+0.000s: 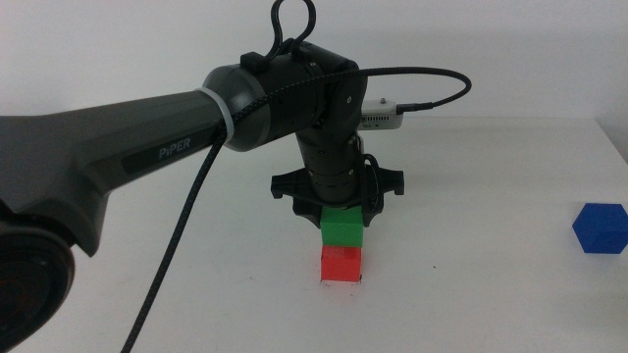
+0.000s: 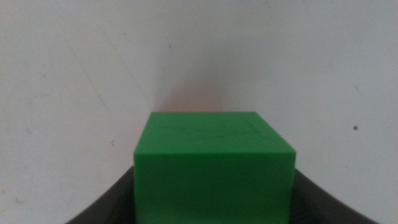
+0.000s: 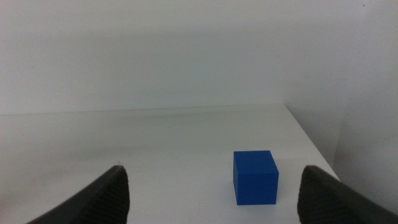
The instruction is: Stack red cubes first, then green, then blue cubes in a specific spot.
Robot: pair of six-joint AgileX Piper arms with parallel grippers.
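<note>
The red cube (image 1: 340, 265) stands on the white table near the middle and covers the specific spot. The green cube (image 1: 343, 229) sits squarely on top of it; whether the two touch I cannot tell. My left gripper (image 1: 340, 210) comes down from above and is shut on the green cube (image 2: 214, 162), a dark jaw pressed against each side. The red cube is hidden in the left wrist view. The blue cube (image 1: 600, 228) lies alone at the far right. My right gripper (image 3: 214, 186) is open, a short way back from the blue cube (image 3: 255, 177), and is out of the middle view.
The left arm (image 1: 118, 157) and its black cable (image 1: 177, 255) cross the left half of the table. The table's right edge (image 3: 311, 143) runs close beside the blue cube. A dark speck (image 2: 355, 128) marks the tabletop to the right of the stack.
</note>
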